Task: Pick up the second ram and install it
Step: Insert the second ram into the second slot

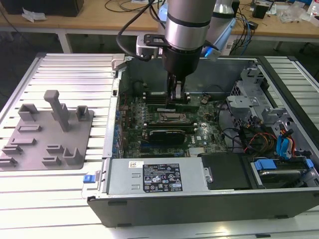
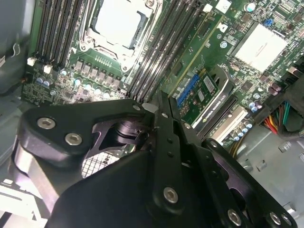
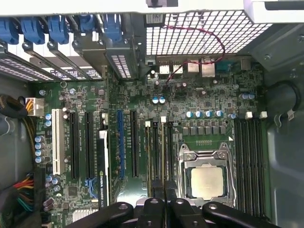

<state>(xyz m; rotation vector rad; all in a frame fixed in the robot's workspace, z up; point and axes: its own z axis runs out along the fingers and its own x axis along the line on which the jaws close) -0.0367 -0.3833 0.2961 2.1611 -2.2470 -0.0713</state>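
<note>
Fingers (image 3: 153, 205) of your gripper (image 1: 177, 95) are drawn narrow around the second ram (image 1: 193, 100), which stands on edge just beside the CPU socket (image 1: 172, 118), around the middle of the motherboard (image 1: 202, 133).

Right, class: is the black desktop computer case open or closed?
Open. The black desktop computer case has its side off, and the green motherboard inside lies exposed.
</note>
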